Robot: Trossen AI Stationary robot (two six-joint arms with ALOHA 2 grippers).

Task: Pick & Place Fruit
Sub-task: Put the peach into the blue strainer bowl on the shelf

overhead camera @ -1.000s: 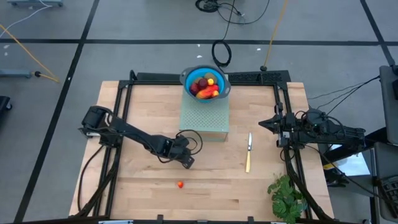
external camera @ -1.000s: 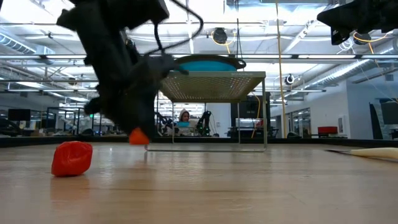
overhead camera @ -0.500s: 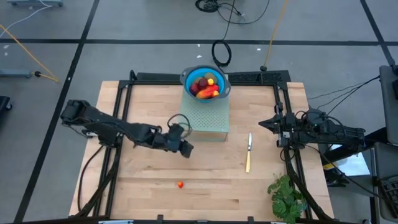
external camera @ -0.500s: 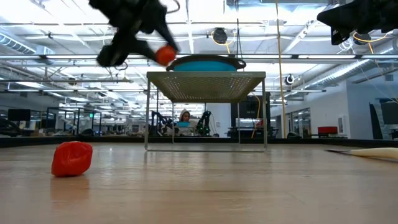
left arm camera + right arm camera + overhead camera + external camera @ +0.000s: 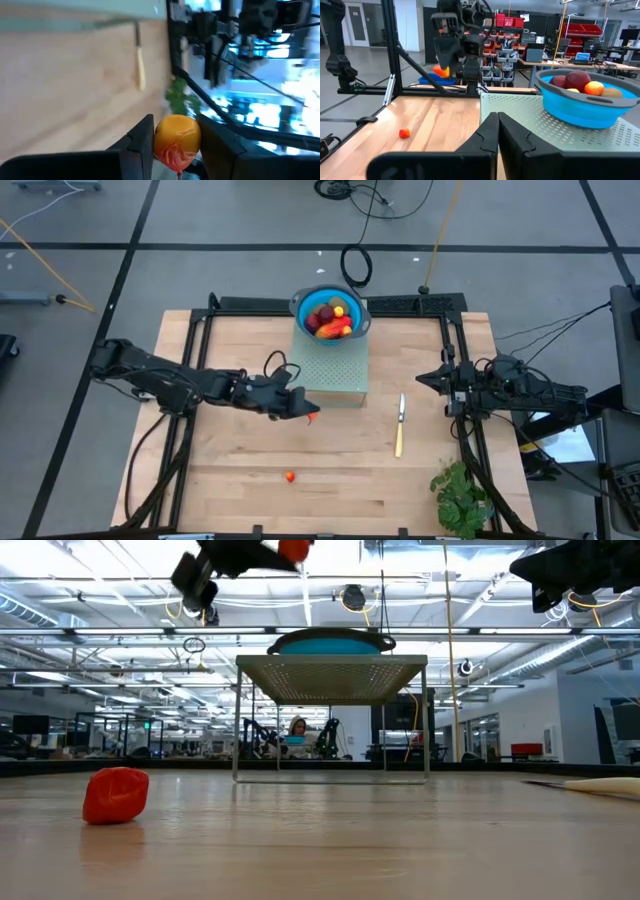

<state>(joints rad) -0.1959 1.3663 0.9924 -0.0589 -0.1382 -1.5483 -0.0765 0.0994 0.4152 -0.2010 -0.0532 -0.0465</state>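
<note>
A big hall with desks and shelves lies behind the wooden table [image 5: 240, 490]. The left gripper [image 5: 308, 415] hangs above the table's middle, clenched on a small orange fruit [image 5: 176, 139]; its lower part sticks out from the fingers. The bowl [image 5: 304, 306] on the rack [image 5: 330, 370], at the far edge, holds more fruit. A tiny red fruit [image 5: 290, 476] lies near the near edge. The right gripper [image 5: 424, 378] waits closed at the right edge. No writing is readable.

Left arm: stretched from the desk's left edge toward its middle, raised well above the surface; left gripper [image 5: 306, 412] clamped on a small orange fruit [image 5: 177, 140]. Right arm: folded at the desk's right edge; right gripper [image 5: 497, 131] closed, nothing held.
</note>
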